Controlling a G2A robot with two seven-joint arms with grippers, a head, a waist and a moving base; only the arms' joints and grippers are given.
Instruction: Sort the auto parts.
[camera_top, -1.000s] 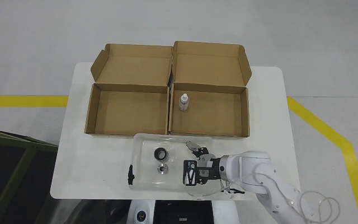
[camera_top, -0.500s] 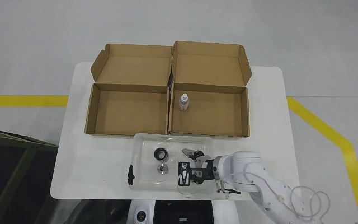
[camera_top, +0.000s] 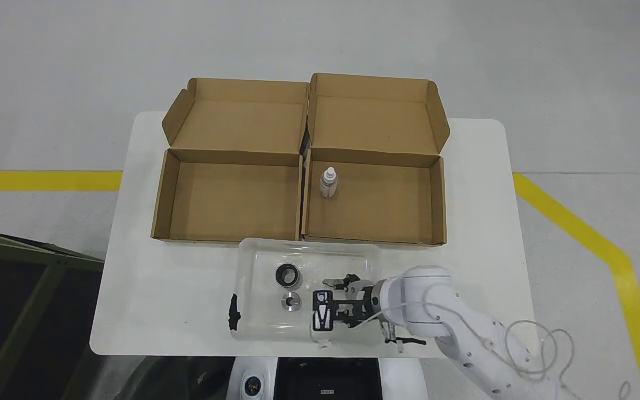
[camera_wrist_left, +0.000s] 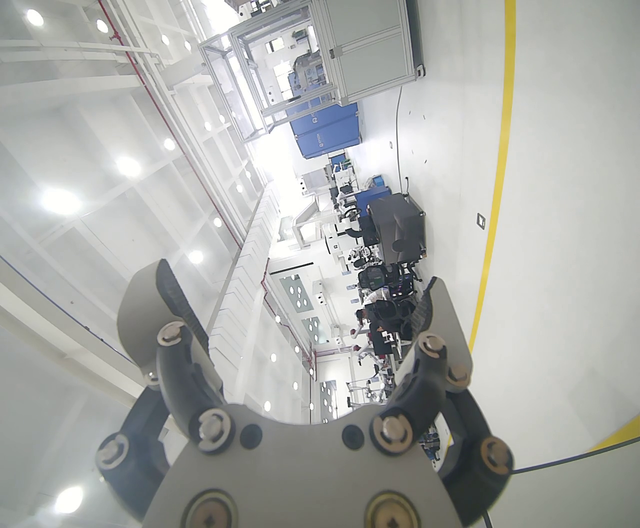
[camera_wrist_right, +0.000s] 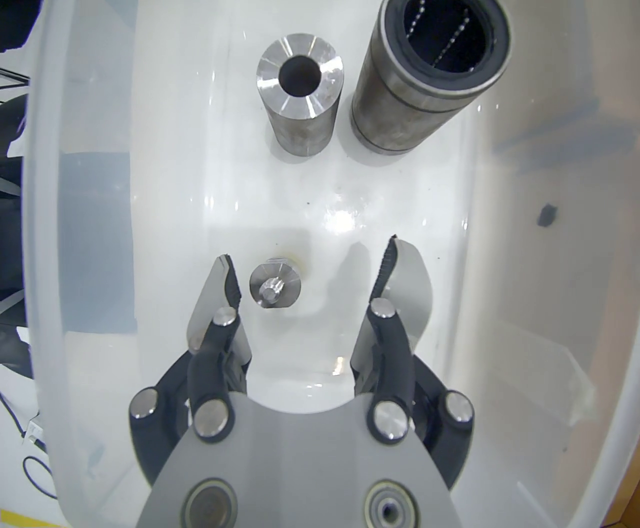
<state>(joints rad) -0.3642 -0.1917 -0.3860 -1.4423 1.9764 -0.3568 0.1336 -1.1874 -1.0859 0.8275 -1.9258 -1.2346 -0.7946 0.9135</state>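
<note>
Parts: three in one clear plastic tray (camera_wrist_right: 40, 200): small steel stud (camera_wrist_right: 274, 287), bored steel cylinder (camera_wrist_right: 300, 100), dark bearing sleeve (camera_wrist_right: 430, 75).
Right gripper (camera_wrist_right: 307, 274): in tray, jaws open astride stud.
Left gripper (camera_wrist_left: 299, 292): jaws open.

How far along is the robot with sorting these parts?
Done: one small white bottle-shaped part stands in a brown cardboard box. In hand: the right gripper, open, straddles a small steel stud in the clear plastic tray, not yet gripped. Left: that stud, the shiny steel sleeve and the dark ringed cylinder.
</note>
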